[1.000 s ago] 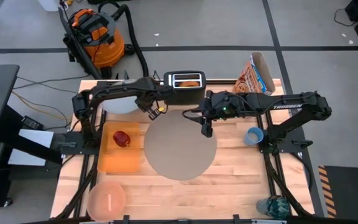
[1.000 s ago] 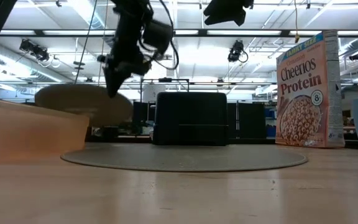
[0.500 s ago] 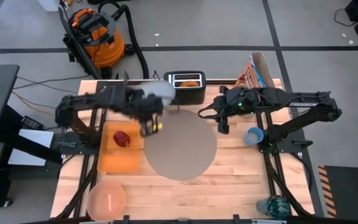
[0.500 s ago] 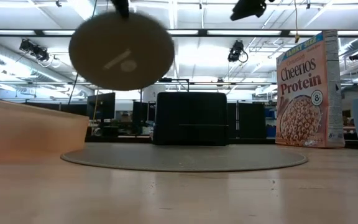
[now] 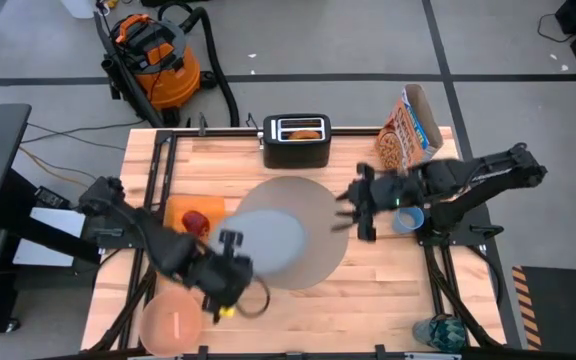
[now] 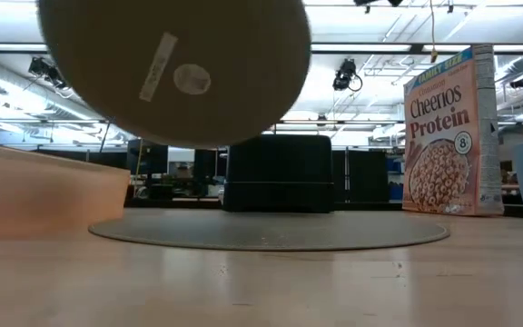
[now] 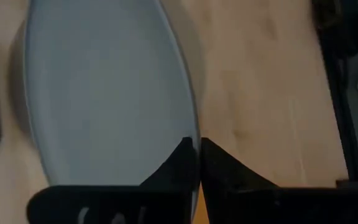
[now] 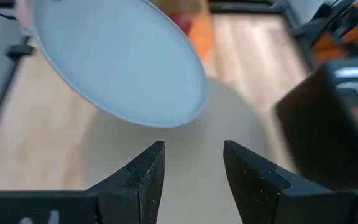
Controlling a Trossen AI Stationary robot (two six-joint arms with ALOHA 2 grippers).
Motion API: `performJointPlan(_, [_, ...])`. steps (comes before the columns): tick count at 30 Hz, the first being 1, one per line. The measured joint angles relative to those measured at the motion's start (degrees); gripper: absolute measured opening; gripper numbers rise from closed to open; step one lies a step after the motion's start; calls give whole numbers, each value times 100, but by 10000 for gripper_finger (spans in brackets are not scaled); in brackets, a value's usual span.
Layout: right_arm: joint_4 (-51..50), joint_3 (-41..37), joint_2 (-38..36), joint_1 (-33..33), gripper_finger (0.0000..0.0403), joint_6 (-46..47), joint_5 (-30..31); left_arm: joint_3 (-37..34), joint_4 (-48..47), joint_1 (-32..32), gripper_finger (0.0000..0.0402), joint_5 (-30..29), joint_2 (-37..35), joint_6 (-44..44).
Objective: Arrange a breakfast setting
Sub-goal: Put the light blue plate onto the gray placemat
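Note:
My left gripper (image 5: 230, 268) is shut on the grey-blue plate (image 5: 270, 240), which hangs over the near left part of the round grey placemat (image 5: 313, 215). In the low view the plate's underside (image 6: 175, 68) faces the camera. My right gripper (image 5: 351, 212) is open and empty over the placemat's right edge, and the plate (image 8: 117, 62) shows ahead of it. The red apple (image 5: 196, 221) sits in the orange tray (image 5: 178, 212). The pink bowl (image 5: 172, 322) is at the near left, the blue cup (image 5: 408, 218) at the right, and the bread (image 5: 306, 133) in the toaster's slot. My left gripper pinches the plate's rim (image 7: 195, 134) between its two fingers, on the plate's near left side. The fingers come from the table's near left, pointing mostly down. The plate is lifted clear of the placemat and tilted, its underside toward the near edge.
The black toaster (image 5: 296, 141) stands at the far edge behind the placemat. The cereal box (image 5: 410, 128) stands at the far right. Bare wood lies near the placemat and at the near right.
My left gripper has lifted the plate from the table's far left, beside the toaster, and carried it toward the near edge, over the placemat. The plate is now clear of the table and tilted. My right gripper has drawn back toward the table's right edge.

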Motion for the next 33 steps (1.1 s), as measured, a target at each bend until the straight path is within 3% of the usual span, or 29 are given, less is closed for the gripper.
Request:
performJointPlan(6, [1,0,493,1140,172,1844,182,-350,1358,-412,21,-95,389,910])
performJointPlan(11, [12,2,1109,1994,172,3617,183,-370,1360,-539,21,125,879,1470])
performJointPlan(17, [8,2,1868,2729,172,4952,177,-368,1386,-724,22,385,1289,1663])
performJointPlan(27, [30,2,2369,2916,172,5261,226,-357,1302,-884,23,385,1664,1422])
performJointPlan(33, [49,2,2469,2906,174,5222,889,-358,1276,-944,46,647,1856,1057])
